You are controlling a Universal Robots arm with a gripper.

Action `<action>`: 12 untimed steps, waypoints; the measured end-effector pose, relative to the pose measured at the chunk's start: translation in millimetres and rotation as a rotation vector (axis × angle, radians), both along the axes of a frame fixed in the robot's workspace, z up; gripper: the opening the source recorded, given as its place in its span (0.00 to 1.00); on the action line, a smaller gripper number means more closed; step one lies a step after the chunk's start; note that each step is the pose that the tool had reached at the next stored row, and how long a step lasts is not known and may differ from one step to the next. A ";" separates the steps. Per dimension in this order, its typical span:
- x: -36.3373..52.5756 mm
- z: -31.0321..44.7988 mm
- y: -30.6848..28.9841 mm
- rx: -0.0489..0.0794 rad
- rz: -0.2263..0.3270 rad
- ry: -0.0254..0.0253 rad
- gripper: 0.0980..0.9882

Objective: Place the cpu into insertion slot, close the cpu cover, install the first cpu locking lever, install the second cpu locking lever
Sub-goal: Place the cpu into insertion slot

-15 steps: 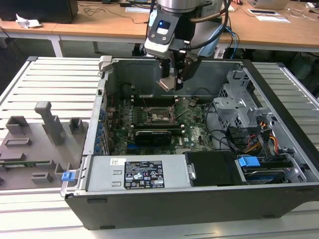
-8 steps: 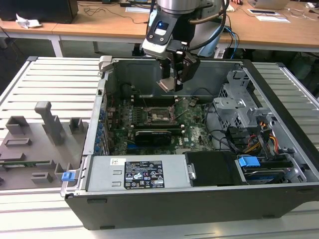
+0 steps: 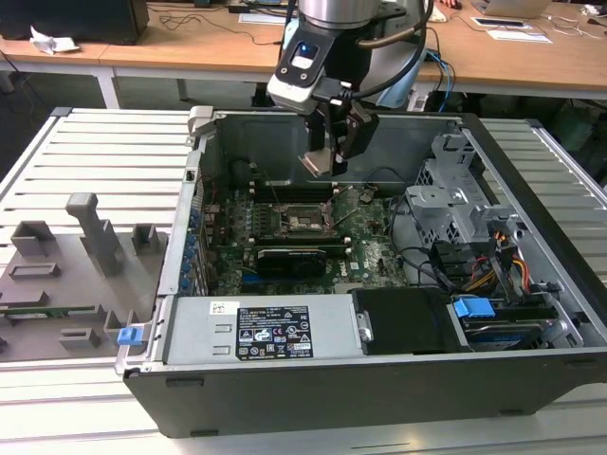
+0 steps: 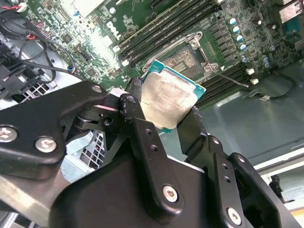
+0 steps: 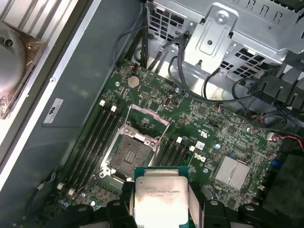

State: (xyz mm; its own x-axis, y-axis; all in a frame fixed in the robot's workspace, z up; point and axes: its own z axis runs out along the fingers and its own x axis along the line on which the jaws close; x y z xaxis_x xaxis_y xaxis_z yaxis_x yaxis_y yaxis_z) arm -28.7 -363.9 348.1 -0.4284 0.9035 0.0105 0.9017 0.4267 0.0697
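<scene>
silver-grey smudged top, green rim: the cpu (image 4: 173, 99) tight in the hand (image 4: 165, 100), above the insertion slot (image 5: 129, 154)

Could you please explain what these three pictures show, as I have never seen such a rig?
The machine is a robot arm with a two-fingered gripper. One picture comes from a camera off the arm: it shows an open computer case lying on a slatted table. The other two come from cameras riding near the arm's wrist. The gripper is shut on the cpu, a small square chip with a metal top, and holds it above the green board inside the case. On that board sits the insertion slot, open and empty; the cpu cover appears folded back beside it.
</scene>
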 end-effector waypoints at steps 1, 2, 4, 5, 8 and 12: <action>0.0 -0.3 0.0 0.000 -0.008 0.0000 0.50; 0.0 -0.7 0.0 0.000 -0.017 0.0000 0.50; 0.0 -1.3 0.0 0.000 -0.029 0.0000 0.50; 0.0 -1.5 0.0 0.000 -0.032 0.0000 0.50; 0.0 -4.1 0.0 0.000 -0.039 0.0000 0.50; 0.0 -9.2 0.0 0.000 -0.110 0.0000 0.50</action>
State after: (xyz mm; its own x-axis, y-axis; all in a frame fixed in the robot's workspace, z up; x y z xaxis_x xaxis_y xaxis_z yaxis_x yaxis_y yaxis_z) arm -28.7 -363.8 338.9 -0.3267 0.9451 0.0104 0.9431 0.3253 0.0697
